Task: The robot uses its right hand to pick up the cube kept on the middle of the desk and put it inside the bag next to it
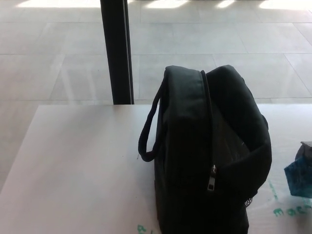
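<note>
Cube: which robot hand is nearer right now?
Right. Only a dark grey bit of the right robot hand shows, at the cube's top edge by the frame's right side. The left robot hand is not in view.

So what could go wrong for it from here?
The blue cube sits at the picture's right edge, partly cut off, so the robot sees it poorly and may grab it badly. The right hand shows only as a grey sliver above the cube, so its hold cannot be judged. The black bag stands upright with only a narrow gap along its zip; the cube might catch on the opening or tip the bag.
</note>
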Tool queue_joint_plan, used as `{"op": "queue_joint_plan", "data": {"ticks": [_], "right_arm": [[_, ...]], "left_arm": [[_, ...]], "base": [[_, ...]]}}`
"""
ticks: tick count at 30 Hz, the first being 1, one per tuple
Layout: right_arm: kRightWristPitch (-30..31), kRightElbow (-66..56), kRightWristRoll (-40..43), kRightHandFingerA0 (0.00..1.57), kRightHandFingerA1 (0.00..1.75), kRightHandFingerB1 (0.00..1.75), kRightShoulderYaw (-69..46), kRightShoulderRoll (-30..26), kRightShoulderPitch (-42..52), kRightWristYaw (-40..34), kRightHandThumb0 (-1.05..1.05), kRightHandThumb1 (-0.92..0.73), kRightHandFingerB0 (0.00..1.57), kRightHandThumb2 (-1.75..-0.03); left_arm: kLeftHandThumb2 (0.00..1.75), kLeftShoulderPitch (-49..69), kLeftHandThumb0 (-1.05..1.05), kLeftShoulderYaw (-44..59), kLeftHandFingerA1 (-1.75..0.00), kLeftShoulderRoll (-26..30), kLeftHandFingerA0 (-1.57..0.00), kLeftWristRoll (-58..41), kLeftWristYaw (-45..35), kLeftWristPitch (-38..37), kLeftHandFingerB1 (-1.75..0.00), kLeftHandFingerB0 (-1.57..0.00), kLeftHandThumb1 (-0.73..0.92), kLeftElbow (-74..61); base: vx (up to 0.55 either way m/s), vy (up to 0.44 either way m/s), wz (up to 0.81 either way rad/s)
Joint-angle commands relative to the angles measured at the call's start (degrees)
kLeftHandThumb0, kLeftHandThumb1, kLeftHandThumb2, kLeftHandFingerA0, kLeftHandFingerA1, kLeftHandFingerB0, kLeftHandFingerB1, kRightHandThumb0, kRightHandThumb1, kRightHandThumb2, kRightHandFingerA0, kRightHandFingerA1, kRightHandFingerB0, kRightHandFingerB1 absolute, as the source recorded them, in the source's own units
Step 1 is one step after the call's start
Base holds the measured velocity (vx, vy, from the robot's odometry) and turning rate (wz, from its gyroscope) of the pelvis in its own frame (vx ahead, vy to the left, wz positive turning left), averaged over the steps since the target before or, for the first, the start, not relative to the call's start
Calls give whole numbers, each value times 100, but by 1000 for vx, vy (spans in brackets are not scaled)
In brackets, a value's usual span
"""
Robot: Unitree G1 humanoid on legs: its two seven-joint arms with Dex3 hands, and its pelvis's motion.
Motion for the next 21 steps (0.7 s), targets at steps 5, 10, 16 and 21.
{"op": "queue_joint_plan", "data": {"ticks": [5,10,16,21], "right_arm": [[-655,233,345,79,171,147,-740,-280,-417,-330,-16,-64,68,-89],[-839,309,486,79,174,144,-1030,-268,-723,-306,-16,-68,67,-81],[-943,-131,713,83,172,116,-1262,-141,-1383,-60,-20,-64,77,-83],[-1040,-279,1052,100,171,142,-1321,240,-1995,122,-16,-52,80,-105]], "left_arm": [[60,75,-73,51,-50,175,-26,-61,-99,45,-37,-20,68,48],[60,87,-72,81,-51,167,-28,-61,-42,60,-37,-22,67,83],[59,133,-75,-47,-49,213,-30,64,-50,-106,-37,-21,69,59],[86,99,-75,-97,-53,242,-22,65,-89,-135,-46,-16,56,152]], "base": [[0,0,0],[0,0,0],[0,0,0],[0,0,0]]}}
